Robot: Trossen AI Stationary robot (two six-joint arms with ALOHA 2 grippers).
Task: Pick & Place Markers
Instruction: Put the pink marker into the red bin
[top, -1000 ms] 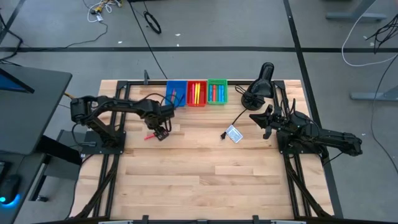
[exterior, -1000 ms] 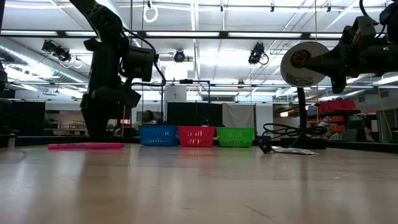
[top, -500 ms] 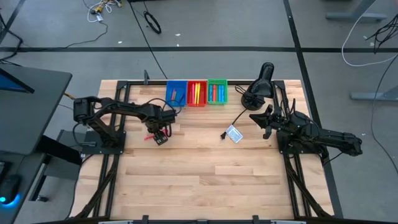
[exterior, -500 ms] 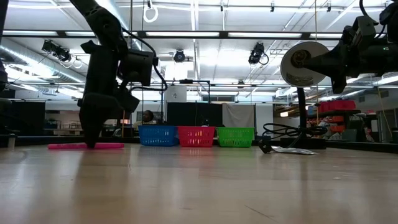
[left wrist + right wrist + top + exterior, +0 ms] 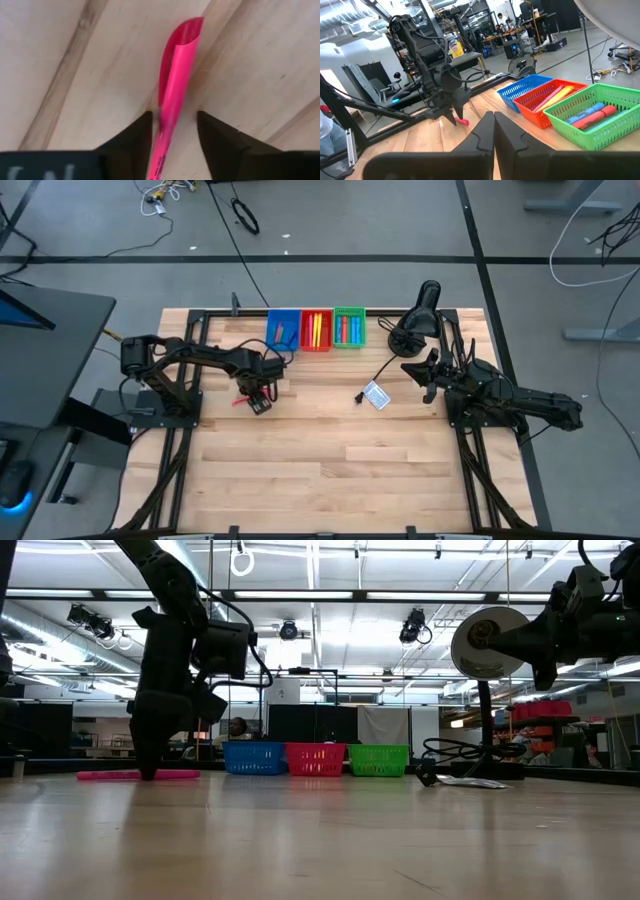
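straddling slim pink plastic marker (image 5: 174, 95) flat on pale wooden tabletop (image 5: 330, 450), left gripper (image 5: 172, 131) lowered over it, jaws narrow, a finger either side, contact unclear. parked at table's right edge, right gripper (image 5: 494, 131), fingers pressed together, empty.

**Pink marker lying flat on the table, others sitting in bins**

A pink marker (image 5: 174, 95) is lying flat on the wooden table (image 5: 330, 450), its length passing between the two fingers of the left hand (image 5: 172, 135), which is straddling it with a gap on either side. Yellow and pink markers (image 5: 316, 330) are resting in the red bin (image 5: 316, 346); blue and red ones (image 5: 347, 328) are lying in the green bin (image 5: 349, 343).
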